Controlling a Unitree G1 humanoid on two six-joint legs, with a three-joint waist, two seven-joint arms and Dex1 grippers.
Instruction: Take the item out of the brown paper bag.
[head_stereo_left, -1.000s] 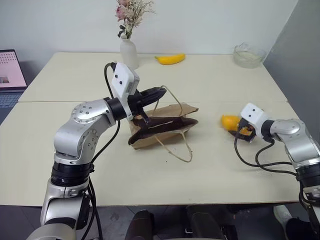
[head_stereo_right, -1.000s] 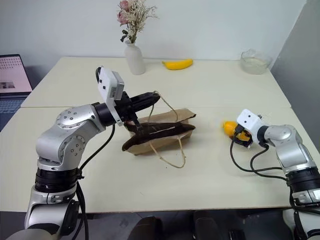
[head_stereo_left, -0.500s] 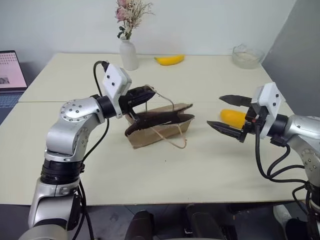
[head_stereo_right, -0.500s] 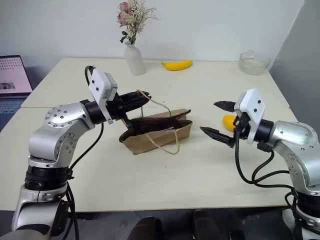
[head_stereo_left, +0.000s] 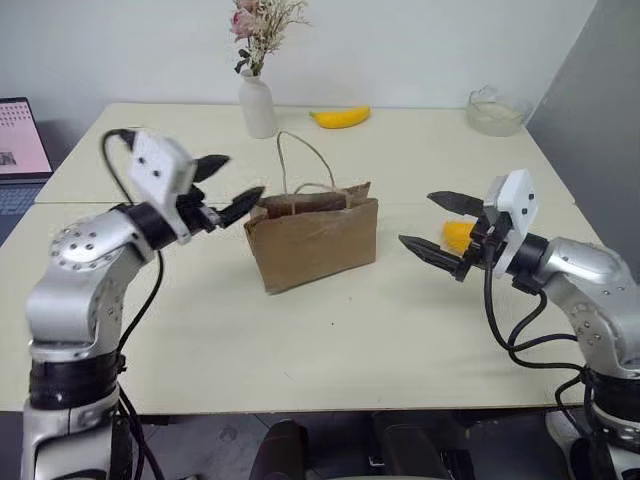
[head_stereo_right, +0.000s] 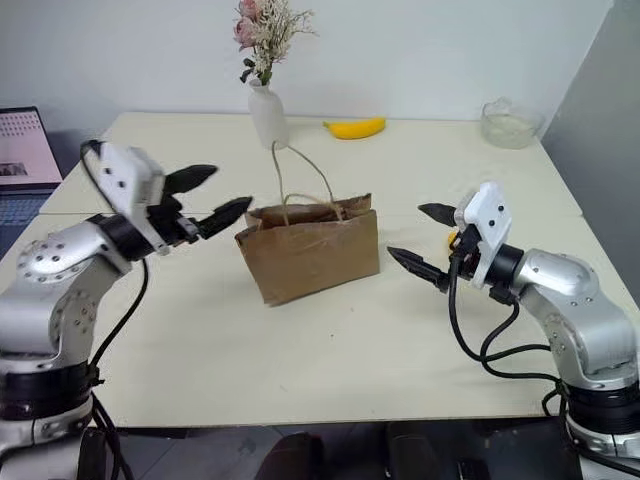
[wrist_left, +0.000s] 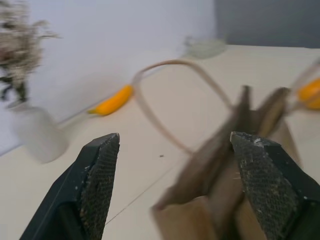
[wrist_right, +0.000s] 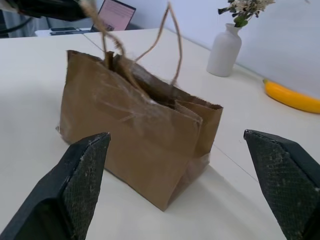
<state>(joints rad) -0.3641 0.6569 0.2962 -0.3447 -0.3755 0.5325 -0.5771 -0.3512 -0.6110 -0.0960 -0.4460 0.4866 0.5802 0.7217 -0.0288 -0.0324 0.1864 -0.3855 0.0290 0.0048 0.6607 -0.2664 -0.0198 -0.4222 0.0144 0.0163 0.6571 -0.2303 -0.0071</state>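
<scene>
The brown paper bag (head_stereo_left: 312, 243) stands upright on the table (head_stereo_left: 400, 320), one cord handle (head_stereo_left: 305, 160) looped above it. My left pincer (head_stereo_left: 228, 187), jaws spread and empty, hovers just left of its top. My right pincer (head_stereo_left: 437, 224), also wide, is off to the bag's right; the orange-yellow item (head_stereo_left: 457, 235) lies on the table behind it.

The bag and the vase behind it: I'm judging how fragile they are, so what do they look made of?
The brown paper bag looks like matte kraft paper, creased, with thin cord handles. The vase looks like smooth white ceramic or frosted glass; I can't tell which.
</scene>
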